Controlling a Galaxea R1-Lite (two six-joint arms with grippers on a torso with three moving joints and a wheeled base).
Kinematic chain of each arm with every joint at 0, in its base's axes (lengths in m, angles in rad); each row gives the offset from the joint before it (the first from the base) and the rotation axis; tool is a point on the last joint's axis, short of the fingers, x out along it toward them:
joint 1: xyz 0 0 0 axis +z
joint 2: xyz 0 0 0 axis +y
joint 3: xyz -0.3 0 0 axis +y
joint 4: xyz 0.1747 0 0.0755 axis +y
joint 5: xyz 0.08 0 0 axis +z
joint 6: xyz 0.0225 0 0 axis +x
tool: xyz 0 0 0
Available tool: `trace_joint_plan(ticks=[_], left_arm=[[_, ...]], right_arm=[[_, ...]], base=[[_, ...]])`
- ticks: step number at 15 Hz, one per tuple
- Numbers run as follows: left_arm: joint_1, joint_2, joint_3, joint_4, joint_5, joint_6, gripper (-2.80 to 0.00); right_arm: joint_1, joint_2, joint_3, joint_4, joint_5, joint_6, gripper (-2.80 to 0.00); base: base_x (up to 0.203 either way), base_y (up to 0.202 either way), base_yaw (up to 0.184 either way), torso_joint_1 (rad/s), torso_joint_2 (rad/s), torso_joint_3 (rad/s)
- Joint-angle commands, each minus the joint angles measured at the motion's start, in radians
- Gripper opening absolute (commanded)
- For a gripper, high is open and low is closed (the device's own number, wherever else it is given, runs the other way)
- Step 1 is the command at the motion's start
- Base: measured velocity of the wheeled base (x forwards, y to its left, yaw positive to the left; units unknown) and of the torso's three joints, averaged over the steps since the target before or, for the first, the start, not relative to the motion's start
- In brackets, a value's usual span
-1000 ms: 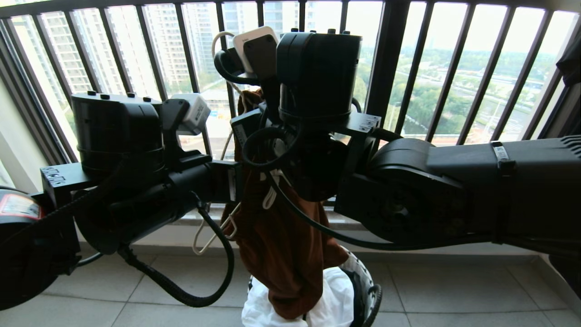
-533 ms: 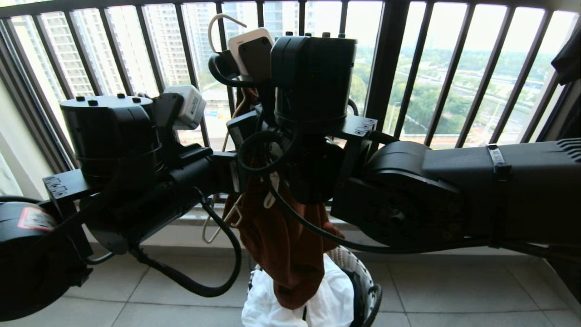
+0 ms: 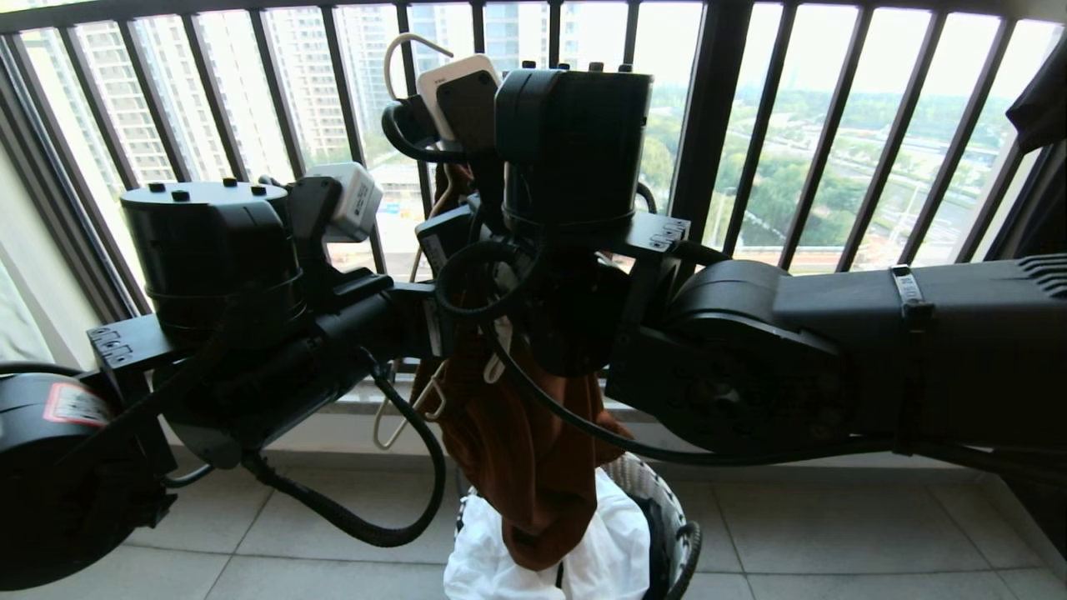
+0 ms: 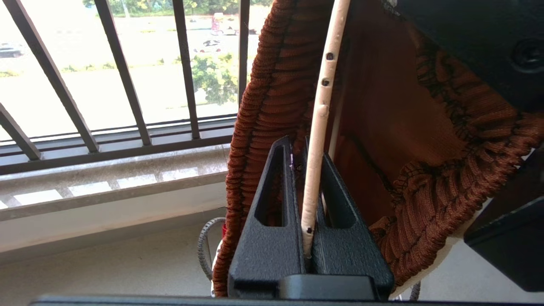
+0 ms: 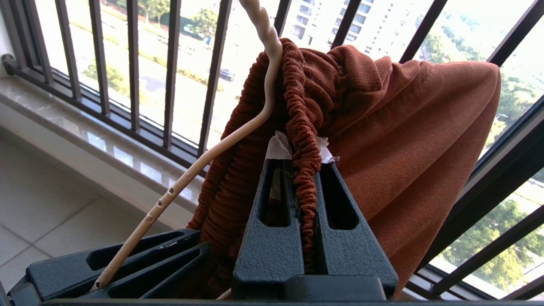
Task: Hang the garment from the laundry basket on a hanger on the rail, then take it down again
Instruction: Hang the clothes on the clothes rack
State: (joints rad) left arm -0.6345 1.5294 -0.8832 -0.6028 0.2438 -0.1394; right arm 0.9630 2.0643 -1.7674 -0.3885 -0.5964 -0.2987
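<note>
My left jaws [image 4: 302, 199] are pressed together on the thin cream hanger [image 4: 319, 123], pinching one of its arms. The wire runs straight out from between them, lengthwise along my fingers, and passes on into the open waist of the garment [image 4: 272, 106], whose gathered band hangs just beside them on the outer side and curls round again on the far side.

My right jaws [image 5: 307, 187] are pinching the elastic waistband of the garment [image 5: 382, 127] itself. The band lies along the slot between the fingers, and the rust-brown cloth bulges out beyond the tips and falls away on one side. The hanger [image 5: 212, 157] crosses slantwise just beside these jaws, slipping under the bunched waist at its upper end, with its lower end held in my left jaws close by.

From the head, both my wrists meet in front of the black balustrade [image 3: 708, 125]. The shorts [image 3: 525, 467] hang down below them, the hem reaching into the laundry basket [image 3: 667, 517] on the floor, over a white cloth [image 3: 617, 542]. The hanger's hook [image 3: 408, 50] pokes up above my right wrist.

No rail is in view, so I judge it lies overhead. The long axis of the hanger is steep rather than level, so I reckon the shorts must be seated before the hook goes up.
</note>
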Motion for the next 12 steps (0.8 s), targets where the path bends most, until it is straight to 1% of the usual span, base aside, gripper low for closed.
trace_joint_plan(ticks=[1,7,12], left_arm=[[0.001,-0.002,0.0,-0.006,0.003,-0.002,-2.8],[0.004,-0.006,-0.003,-0.006,0.003,-0.003,-2.8],[0.01,-0.009,-0.005,-0.008,0.003,-0.006,-2.8]], right_arm=[[0.0,0.0,-0.001,-0.003,-0.005,0.0,0.0],[0.003,-0.029,0.013,-0.003,-0.026,0.0,0.0],[0.005,-0.114,0.11,-0.003,-0.047,0.0,0.0]], base=[[0.0,0.0,0.0,0.0,0.0,0.0],[0.0,0.0,0.0,0.0,0.0,0.0],[0.0,0.0,0.0,0.0,0.0,0.0]])
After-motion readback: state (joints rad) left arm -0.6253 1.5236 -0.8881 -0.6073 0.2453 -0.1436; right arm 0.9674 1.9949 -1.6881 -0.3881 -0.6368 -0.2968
